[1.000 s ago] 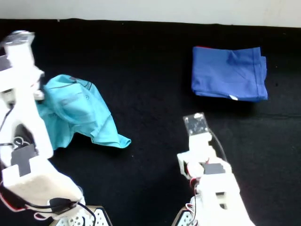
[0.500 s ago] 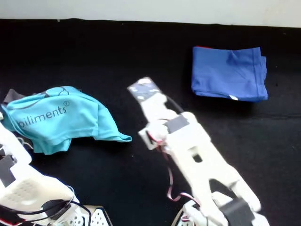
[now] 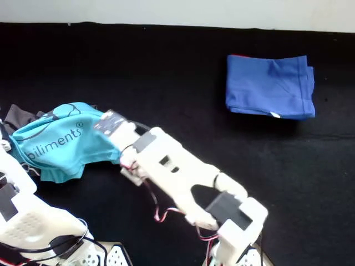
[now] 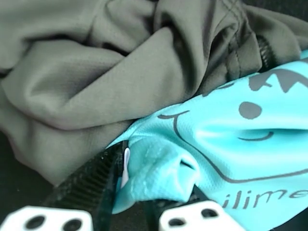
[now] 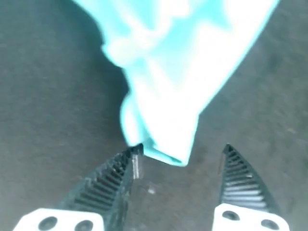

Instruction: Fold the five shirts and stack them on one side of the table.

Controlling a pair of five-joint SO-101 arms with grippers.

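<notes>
A crumpled teal shirt [image 3: 61, 144] lies at the table's left side, partly over a grey shirt [image 3: 15, 116]. My left gripper [image 4: 144, 166] is shut on a fold of the teal shirt [image 4: 231, 139], with the grey shirt [image 4: 96, 72] bunched just behind it. The right arm stretches across the table, and its gripper [image 3: 112, 126] sits at the teal shirt's right end. In the right wrist view this gripper [image 5: 180, 156] is open, with the corner of the teal shirt [image 5: 173, 72] hanging between its fingertips [image 5: 131, 155]. A folded blue shirt [image 3: 270, 86] rests at the far right.
A thin red edge [image 3: 236, 56] peeks out under the blue shirt's far left corner. The left arm's white body [image 3: 25, 219] stands at the near left. Black tabletop [image 3: 177, 72] spreads between the two shirt groups.
The right arm has swung from the near middle leftward to the teal shirt's corner. The left arm dropped lower, and the teal shirt shifted left and spread out flatter.
</notes>
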